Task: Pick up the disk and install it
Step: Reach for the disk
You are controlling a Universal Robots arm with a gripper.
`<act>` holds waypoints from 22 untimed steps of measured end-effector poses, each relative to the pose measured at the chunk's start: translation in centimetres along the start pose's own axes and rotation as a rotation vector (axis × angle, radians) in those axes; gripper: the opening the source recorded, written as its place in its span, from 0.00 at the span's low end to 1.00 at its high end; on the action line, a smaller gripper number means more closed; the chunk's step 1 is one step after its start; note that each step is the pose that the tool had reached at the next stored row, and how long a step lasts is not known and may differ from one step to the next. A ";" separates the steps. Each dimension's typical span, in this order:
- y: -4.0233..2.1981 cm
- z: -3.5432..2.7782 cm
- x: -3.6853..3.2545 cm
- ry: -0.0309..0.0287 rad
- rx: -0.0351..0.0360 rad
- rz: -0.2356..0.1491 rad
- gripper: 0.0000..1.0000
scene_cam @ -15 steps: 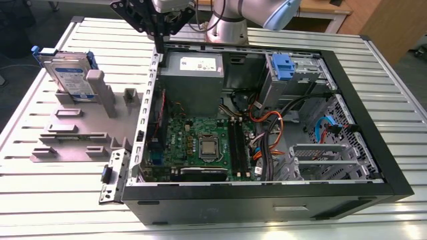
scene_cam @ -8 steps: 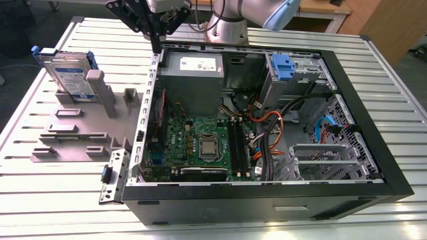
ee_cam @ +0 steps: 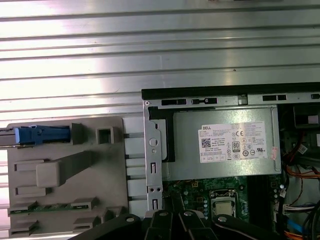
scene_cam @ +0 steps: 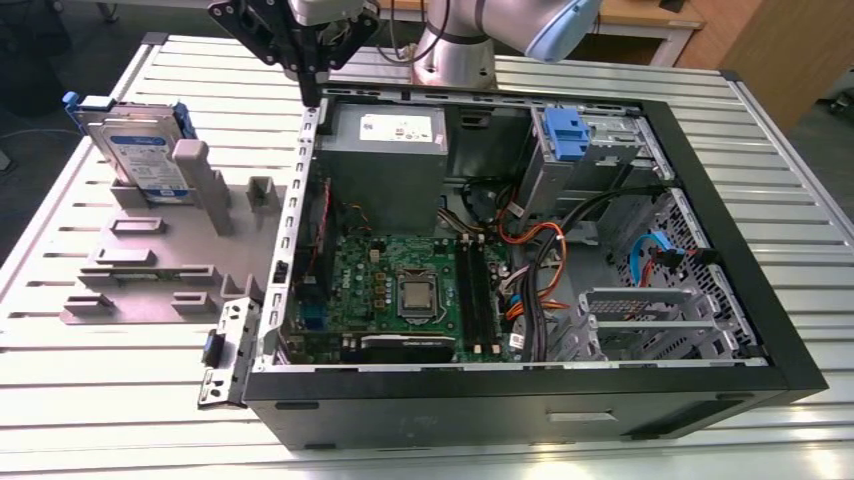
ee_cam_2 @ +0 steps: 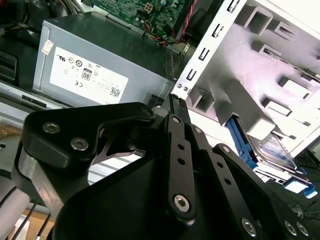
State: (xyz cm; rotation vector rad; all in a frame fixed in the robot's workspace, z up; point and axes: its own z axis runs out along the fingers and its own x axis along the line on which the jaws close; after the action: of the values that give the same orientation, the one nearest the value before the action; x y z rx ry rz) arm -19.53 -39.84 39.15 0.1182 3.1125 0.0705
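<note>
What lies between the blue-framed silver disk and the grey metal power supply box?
Between the disk and box, the first wrist view shows the grey plastic holder plate and the case's metal wall.

A: Pincer (scene_cam: 310, 95) position?

B: Hanging above the open case (scene_cam: 534, 395), over its wall on the exterior view's left, at the far end.

A: Nearest item?

B: Power supply (scene_cam: 387, 150), inside the case, just below the pincer and to the exterior view's right.

A: Disk (scene_cam: 140, 150)?

B: Apart from the pincer, lower, toward the exterior view's left. It stands on edge in the holder plate (scene_cam: 147, 265), which lies on the counter (scene_cam: 107, 400) just beside the case.

A: Farther out?

B: Motherboard (scene_cam: 400, 290) lies flat in the case, nearer the camera than the power supply. Drive cage (scene_cam: 621, 150) sits level with the power supply, on the exterior view's right.
</note>
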 end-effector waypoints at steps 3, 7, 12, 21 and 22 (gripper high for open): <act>-0.01 0.00 0.12 0.0000 -0.0001 0.000 0.11; -0.03 0.00 0.38 -0.0001 -0.0001 0.000 0.11; -0.04 -0.01 0.52 -0.0001 -0.0001 0.000 0.11; -0.06 -0.02 0.78 0.0000 0.0000 0.000 0.11; -0.06 -0.02 0.81 -0.0001 -0.0001 0.000 0.11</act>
State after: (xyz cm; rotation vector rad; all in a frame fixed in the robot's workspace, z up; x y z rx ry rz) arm -20.35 -39.84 39.15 0.1180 3.1124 0.0707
